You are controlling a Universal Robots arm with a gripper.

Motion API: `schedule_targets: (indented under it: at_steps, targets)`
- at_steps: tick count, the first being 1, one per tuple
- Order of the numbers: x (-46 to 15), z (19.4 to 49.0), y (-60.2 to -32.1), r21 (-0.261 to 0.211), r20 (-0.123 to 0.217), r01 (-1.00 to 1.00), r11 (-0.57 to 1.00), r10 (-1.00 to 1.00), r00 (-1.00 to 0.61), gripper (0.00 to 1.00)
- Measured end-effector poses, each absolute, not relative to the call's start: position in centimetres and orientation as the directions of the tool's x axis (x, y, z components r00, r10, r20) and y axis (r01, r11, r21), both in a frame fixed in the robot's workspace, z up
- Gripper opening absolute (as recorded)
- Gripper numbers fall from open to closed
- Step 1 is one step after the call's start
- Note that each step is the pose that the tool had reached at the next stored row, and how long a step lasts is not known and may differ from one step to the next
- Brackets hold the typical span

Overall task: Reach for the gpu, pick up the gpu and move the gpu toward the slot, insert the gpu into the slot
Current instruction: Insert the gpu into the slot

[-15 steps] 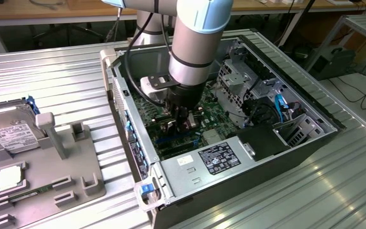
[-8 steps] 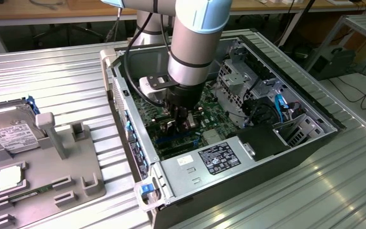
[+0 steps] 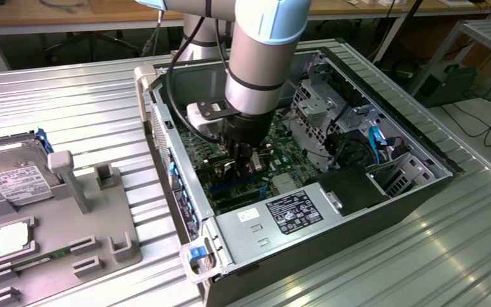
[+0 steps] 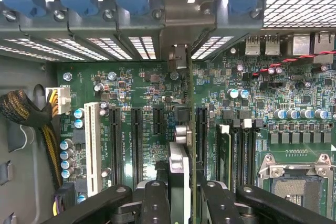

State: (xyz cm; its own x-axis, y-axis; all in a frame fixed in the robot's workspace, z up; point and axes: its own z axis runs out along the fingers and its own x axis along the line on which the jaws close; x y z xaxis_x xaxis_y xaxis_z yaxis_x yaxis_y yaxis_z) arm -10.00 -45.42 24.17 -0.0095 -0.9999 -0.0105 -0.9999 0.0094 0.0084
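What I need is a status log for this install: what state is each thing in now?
gpu: on edge over the board, gripped; whether it is seated cannot be told.
fingers: closed on the gpu.
two black slots: empty.
CPU socket: bare, no cooler.
case: on its side, open.
hard drive: outside the case, resting in a fixture.

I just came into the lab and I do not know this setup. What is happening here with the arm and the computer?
A robot arm reaches into an open computer case. Its gripper is closed on the gpu, held on edge low over the green motherboard, in line with the long black slots, its metal bracket toward the case's rear wall. Whether the card is already seated in a slot cannot be told.
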Motion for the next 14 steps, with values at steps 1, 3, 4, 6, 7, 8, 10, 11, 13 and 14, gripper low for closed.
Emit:
schedule_targets:
  at_steps: [1, 3, 4, 6, 7, 8, 10, 11, 13, 14]
  targets:
    - [-10.00, 24.18, -45.39, 0.007, -0.010, -1.000, 0.009, -1.000, -0.009, 0.28]
    - [-9.99, 24.24, -45.36, 0.006, -0.011, -1.000, 0.009, -1.000, -0.009, 0.28]
    - [-10.00, 24.32, -45.34, 0.006, -0.011, -1.000, 0.009, -1.000, -0.010, 0.28]
    - [-10.00, 24.36, -45.35, 0.005, -0.011, -1.000, 0.009, -1.000, -0.009, 0.28]
    - [-10.00, 24.36, -45.35, 0.005, -0.011, -1.000, 0.009, -1.000, -0.009, 0.28]
    - [-10.01, 24.36, -45.35, 0.005, -0.011, -1.000, 0.009, -1.000, -0.009, 0.28]
    - [-10.04, 24.36, -45.35, 0.005, -0.011, -1.000, 0.009, -1.000, -0.009, 0.28]
    - [-10.05, 24.36, -45.35, 0.005, -0.010, -1.000, 0.009, -1.000, -0.009, 0.28]
    - [-10.05, 24.35, -45.35, 0.005, -0.010, -1.000, 0.009, -1.000, -0.009, 0.28]
    - [-10.06, 24.35, -45.35, 0.005, -0.010, -1.000, 0.010, -1.000, -0.010, 0.28]
